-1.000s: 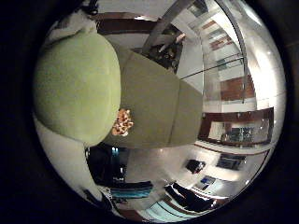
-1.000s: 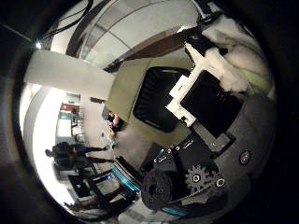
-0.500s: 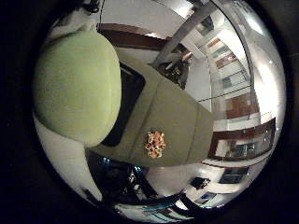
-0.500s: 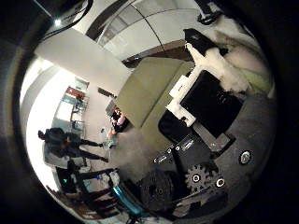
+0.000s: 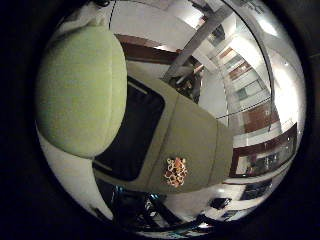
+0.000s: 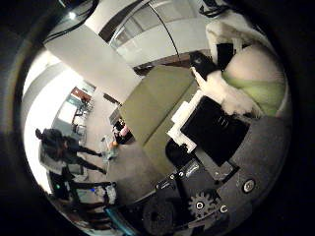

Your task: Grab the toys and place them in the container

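Observation:
A big soft green toy (image 5: 80, 90) with a white fuzzy part (image 6: 231, 93) lies close against my palm. My right hand (image 6: 211, 132) is curled round it and holds it above the olive table (image 5: 200, 135). On the table below sits a black container (image 5: 132, 132), partly hidden by the green toy. Beside the container, near the table's edge, lies a small orange and white toy (image 5: 175, 171).
The olive table ends in a drop to the grey floor (image 6: 128, 172). Small pink and orange items (image 6: 120, 132) stand on the floor by one table corner. Dark furniture (image 5: 145, 215) shows under the table's near edge.
The whole view has shifted, so my hand has moved with the green toy still in it. The black container now shows beside the toy, and the small orange toy sits farther off.

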